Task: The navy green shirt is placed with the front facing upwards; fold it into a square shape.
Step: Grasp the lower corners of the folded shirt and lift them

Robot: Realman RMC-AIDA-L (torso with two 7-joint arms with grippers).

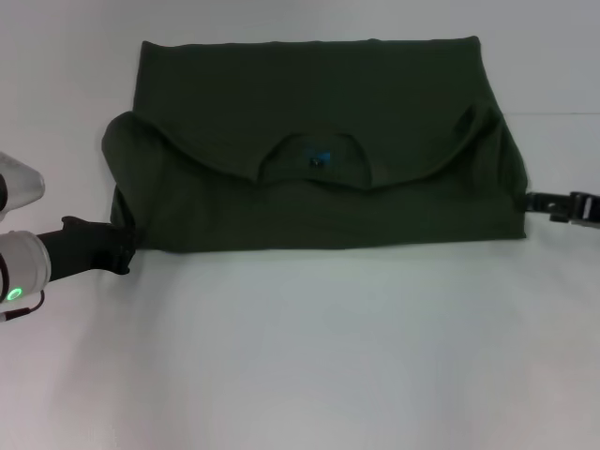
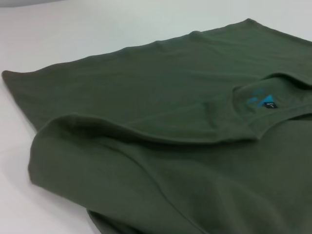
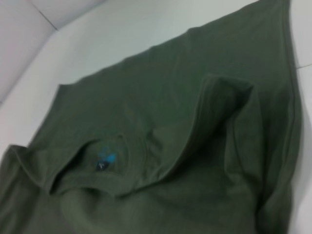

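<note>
The navy green shirt was spread on the white table, folded once so the collar and its blue label lay near the middle. The left gripper was seen at the shirt's left near corner, the right gripper at its right edge; whether either was closed on cloth could not be told.

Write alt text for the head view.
A navy green shirt lies folded in half on a white table, collar and neck label showing. The left pincer and right pincer sit at its side edges.
</note>
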